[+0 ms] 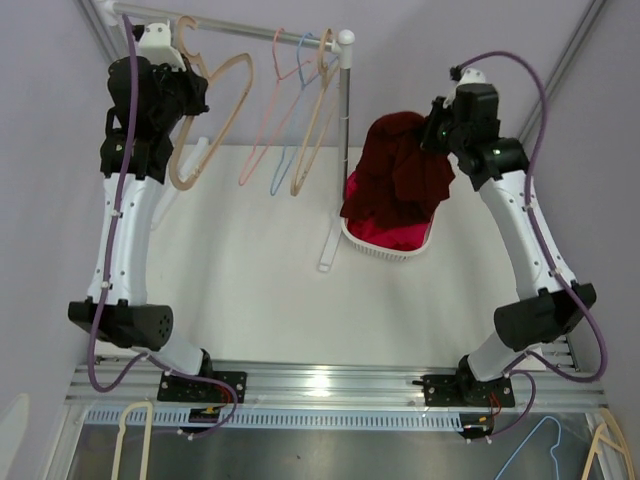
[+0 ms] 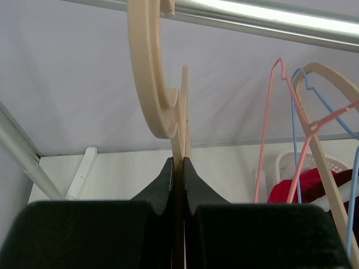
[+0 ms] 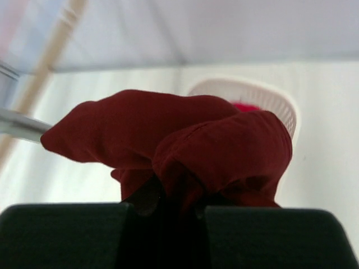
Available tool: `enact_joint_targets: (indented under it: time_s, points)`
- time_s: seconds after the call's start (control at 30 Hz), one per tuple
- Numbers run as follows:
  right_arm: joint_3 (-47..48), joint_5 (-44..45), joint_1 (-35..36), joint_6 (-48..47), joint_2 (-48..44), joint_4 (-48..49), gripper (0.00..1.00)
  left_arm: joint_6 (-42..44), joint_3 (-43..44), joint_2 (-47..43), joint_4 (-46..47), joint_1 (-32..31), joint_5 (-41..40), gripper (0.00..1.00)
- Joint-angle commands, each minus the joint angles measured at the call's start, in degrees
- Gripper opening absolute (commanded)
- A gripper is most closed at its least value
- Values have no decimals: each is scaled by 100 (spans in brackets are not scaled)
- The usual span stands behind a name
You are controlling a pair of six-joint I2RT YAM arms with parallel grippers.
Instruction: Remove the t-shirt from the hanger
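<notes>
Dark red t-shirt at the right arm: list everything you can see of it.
The dark red t-shirt is soft, matte cloth, crumpled into a bunched lump with deep folds and one stitched hem showing. The right gripper is shut on a bunch of it, so it hangs above the white plastic lattice basket, which holds a brighter red garment. From above, its lower folds overlap the basket; whether they touch it cannot be told.

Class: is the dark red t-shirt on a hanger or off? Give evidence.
Off. The t-shirt hangs bunched in the right end effector over the white basket; the beige hanger gripped by the left end effector is bare.
</notes>
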Motion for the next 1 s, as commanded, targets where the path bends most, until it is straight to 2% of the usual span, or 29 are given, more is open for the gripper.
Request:
enact_joint_targets:
  time_s: [0.0,0.2,0.33,0.4,0.53,0.67,0.8,0.87,0.97]
  points:
    - [-957,-221,-136,243,355,614,0,91,502,308,373,19,197,1]
    - [-1242,-643,-180,393,1550,299,0,152,844,642,522,-104,188,1]
    - [-1233,-634,-258,551,2815,88,0,266,1038,783,540,-271,74,1]
    - [-1075,-1161,-364,604,3607,8,0,380,1126,801,566,-341,-101,1]
    - [-1496,-1171,-329,701,3785,569,0,539,1118,740,654,-535,-295,1]
    - [-1260,-1285,-329,587,4180,247,0,539,1415,906,611,-553,-304,1]
    - [-1312,-1144,-338,560,3954,228,2,802,1864,1310,356,-614,-470,1]
    - [-1374,-1039,-338,569,3733,246,6,794,1847,1337,364,-623,-471,1]
    - [-1356,-881,-338,543,3233,158,34,785,1865,1390,364,-623,-445,1]
